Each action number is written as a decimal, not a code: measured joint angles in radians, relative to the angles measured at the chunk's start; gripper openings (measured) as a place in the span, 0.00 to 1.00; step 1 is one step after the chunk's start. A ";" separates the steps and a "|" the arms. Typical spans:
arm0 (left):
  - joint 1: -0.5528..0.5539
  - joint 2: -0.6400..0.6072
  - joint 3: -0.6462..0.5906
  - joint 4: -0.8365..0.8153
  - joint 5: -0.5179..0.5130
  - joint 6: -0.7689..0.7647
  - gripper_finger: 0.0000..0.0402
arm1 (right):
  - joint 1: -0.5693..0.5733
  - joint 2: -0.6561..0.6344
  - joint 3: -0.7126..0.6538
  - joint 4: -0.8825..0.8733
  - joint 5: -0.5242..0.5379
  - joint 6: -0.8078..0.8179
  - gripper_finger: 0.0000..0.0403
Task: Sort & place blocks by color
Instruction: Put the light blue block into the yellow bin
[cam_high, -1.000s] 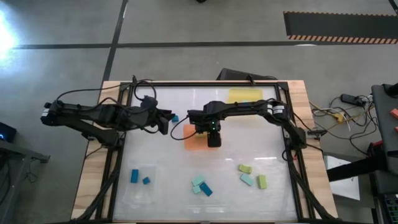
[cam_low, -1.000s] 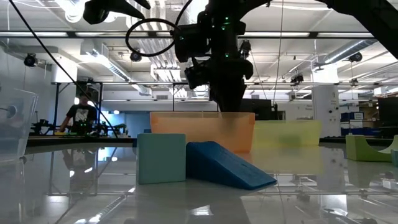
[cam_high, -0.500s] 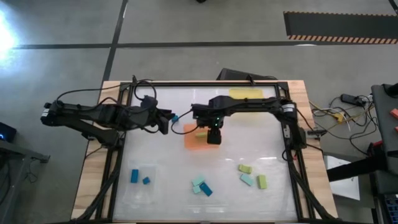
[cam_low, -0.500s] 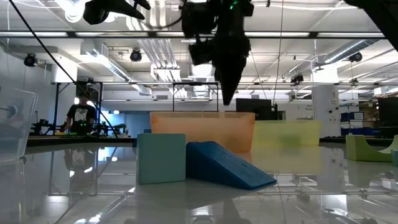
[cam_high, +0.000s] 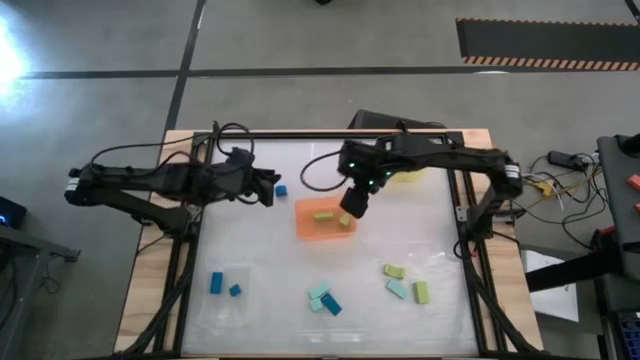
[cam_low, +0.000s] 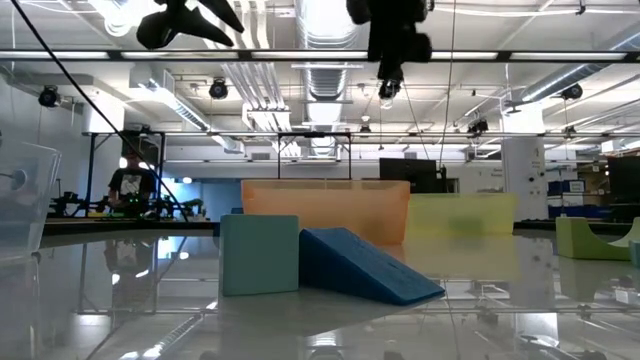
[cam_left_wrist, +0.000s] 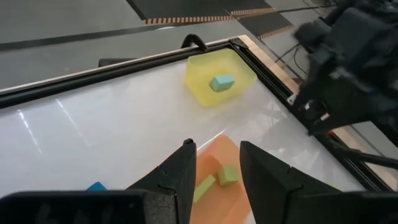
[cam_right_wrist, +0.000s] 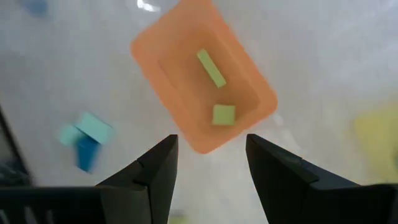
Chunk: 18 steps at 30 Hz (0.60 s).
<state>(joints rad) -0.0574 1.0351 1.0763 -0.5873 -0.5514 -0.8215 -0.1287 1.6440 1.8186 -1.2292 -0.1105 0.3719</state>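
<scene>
My right gripper (cam_high: 350, 210) hangs open over the right end of the orange tray (cam_high: 308, 228), touching nothing. Two yellow-green blocks (cam_right_wrist: 211, 68) (cam_right_wrist: 224, 114) lie on the tray's floor. My left gripper (cam_high: 270, 186) stands open high above the table's left middle, with a dark blue block (cam_high: 281, 190) on the table just beyond it. A teal block (cam_left_wrist: 221, 83) lies in the yellow tray (cam_left_wrist: 205, 93) at the far right. A teal block (cam_low: 260, 255) and a dark blue one (cam_low: 365, 265) lie together near the front edge.
Two dark blue blocks (cam_high: 216, 283) lie at the near left, where a clear tray's wall (cam_low: 25, 200) shows. Yellow-green and teal blocks (cam_high: 397, 289) lie at the near right. A black frame (cam_high: 330, 133) rims the table. A person (cam_low: 128, 182) stands far behind.
My right gripper has risen out of the orange tray, high above it, drawn back toward the table's far right, and rolled about its own axis. The two yellow-green blocks in the tray, covered by the gripper before, now show.
</scene>
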 joint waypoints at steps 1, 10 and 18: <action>0.007 0.004 0.000 0.003 0.000 0.000 0.27 | 0.000 -0.016 -0.002 0.000 -0.001 0.064 0.45; 0.039 0.043 0.003 0.004 -0.002 0.046 0.27 | 0.091 -0.128 -0.077 -0.070 -0.002 0.471 0.45; 0.052 0.045 0.003 0.004 -0.004 0.078 0.27 | 0.272 -0.151 -0.215 -0.082 -0.054 0.631 0.45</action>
<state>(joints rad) -0.0055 1.0798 1.0798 -0.5831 -0.5552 -0.7431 0.1430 1.4925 1.6035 -1.3109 -0.1649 1.0034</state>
